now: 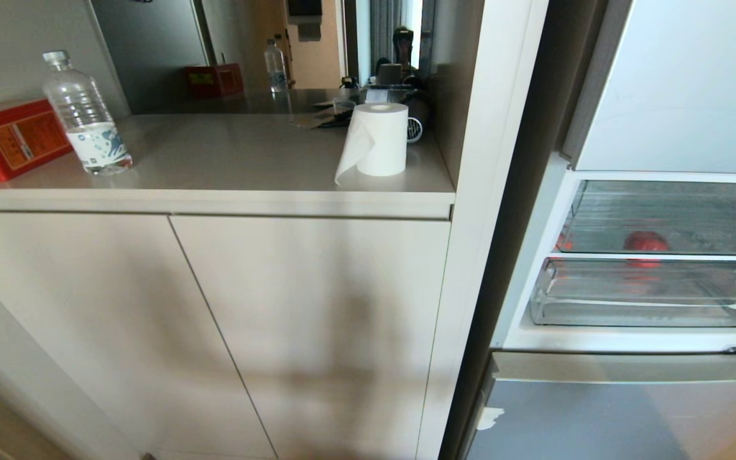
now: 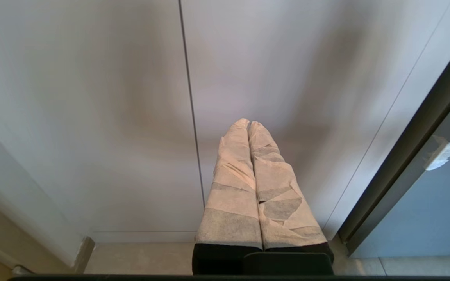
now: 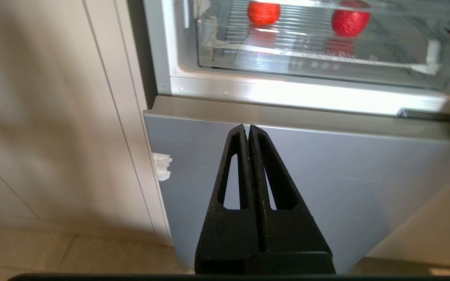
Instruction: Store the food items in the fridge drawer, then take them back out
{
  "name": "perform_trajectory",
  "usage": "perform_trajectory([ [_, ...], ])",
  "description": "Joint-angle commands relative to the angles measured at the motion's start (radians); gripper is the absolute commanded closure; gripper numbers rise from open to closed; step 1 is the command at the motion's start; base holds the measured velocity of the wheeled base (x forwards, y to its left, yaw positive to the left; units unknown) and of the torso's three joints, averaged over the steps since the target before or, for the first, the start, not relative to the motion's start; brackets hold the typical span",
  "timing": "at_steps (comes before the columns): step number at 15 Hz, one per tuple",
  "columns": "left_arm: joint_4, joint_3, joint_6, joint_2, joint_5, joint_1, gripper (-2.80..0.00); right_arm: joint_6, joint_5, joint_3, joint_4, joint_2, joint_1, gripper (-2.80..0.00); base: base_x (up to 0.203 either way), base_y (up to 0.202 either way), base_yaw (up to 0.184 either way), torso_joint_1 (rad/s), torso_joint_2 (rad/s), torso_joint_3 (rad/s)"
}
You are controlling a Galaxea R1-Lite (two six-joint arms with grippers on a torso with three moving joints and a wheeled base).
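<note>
Right gripper [image 3: 248,128] is closed and empty, aimed at the lower fridge door [image 3: 326,175]; the fruit [image 3: 263,12] lies beyond it in the drawer [image 3: 307,58]. Left gripper [image 2: 249,124], closed, faces the cabinet [image 2: 92,117].

Domestic kitchen. Indicated by: an open fridge [image 1: 662,191] with clear plastic drawers, built in beside pale cabinet doors [image 1: 202,332]; a beige countertop [image 1: 234,153] on which a water bottle [image 1: 85,116], a paper towel roll [image 1: 377,139] and a red box [image 1: 4,137] are kept.
</note>
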Motion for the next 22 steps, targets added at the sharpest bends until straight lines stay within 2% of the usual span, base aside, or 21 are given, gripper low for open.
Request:
perform_trajectory([
  [1, 0.000, 0.000, 0.000, 0.000, 0.001, 0.000, 0.00, -0.034, 0.004, 0.000, 0.002, 0.001, 0.000, 0.00, 0.000, 0.000, 0.000, 0.000, 0.00, 0.000],
  [3, 0.000, 0.000, 0.000, 0.000, 0.001, 0.000, 0.00, -0.051, 0.001, -0.013, 0.010, 0.005, 0.000, 0.00, 0.000, 0.000, 0.000, 0.000, 0.00, 0.000],
  [5, 0.000, 0.000, 0.000, 0.000, 0.001, 0.000, 0.00, -0.025, 0.005, -0.078, 0.027, 0.097, 0.000, 0.00, 0.000, 0.000, 0.000, 0.000, 0.00, 0.000],
  [9, 0.000, 0.000, 0.000, 0.000, 0.001, 0.000, 0.00, 0.105, 0.068, -0.249, 0.024, 0.557, 0.000, 0.00, 0.000, 0.000, 0.000, 0.000, 0.00, 0.000],
  [12, 0.000, 0.000, 0.000, 0.000, 0.001, 0.000, 0.00, 0.152, 0.118, -0.313, -0.109, 0.897, 0.001, 0.00, 0.000, 0.000, 0.000, 0.000, 0.00, 0.000],
  [13, 0.000, 0.000, 0.000, 0.000, 0.001, 0.000, 0.00, 0.159, 0.127, -0.319, -0.184, 0.997, 0.001, -1.13, 0.000, 0.000, 0.000, 0.000, 0.00, 0.000],
  [14, 0.000, 0.000, 0.000, 0.000, 0.001, 0.000, 0.00, 0.162, 0.134, -0.322, -0.264, 1.084, 0.001, -2.80, 0.000, 0.000, 0.000, 0.000, 0.00, 0.000],
  [20, 0.000, 0.000, 0.000, 0.000, 0.001, 0.000, 0.00, 0.154, 0.152, -0.322, -0.624, 1.417, 0.002, -2.80, 0.000, 0.000, 0.000, 0.000, 0.00, 0.000],
  [22, 0.000, 0.000, 0.000, 0.000, 0.001, 0.000, 0.00, 0.153, 0.149, -0.321, -0.804, 1.528, 0.001, -2.80, 0.000, 0.000, 0.000, 0.000, 0.00, 0.000],
])
